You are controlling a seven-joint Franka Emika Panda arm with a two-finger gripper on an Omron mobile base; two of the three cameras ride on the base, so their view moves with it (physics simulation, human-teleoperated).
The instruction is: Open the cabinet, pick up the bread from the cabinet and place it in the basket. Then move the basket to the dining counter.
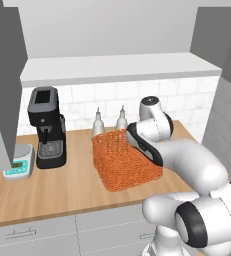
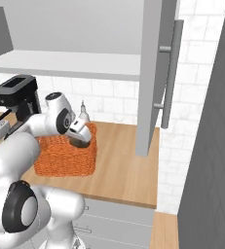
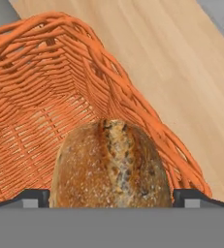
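Right up close in my hand view, my claw (image 3: 111,197) squeezes the bread (image 3: 111,164) from both sides, with the loaf's long way pointing straight away from the hand. The bread sits low inside the orange basket (image 3: 45,97), by its side wall. Farther off, the basket stands on the wood worktop (image 1: 62,187) by the coffee machine (image 1: 47,127), under the open cabinet (image 2: 150,73).

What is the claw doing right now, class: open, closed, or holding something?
Claw: closed on the bread, held inside the basket.
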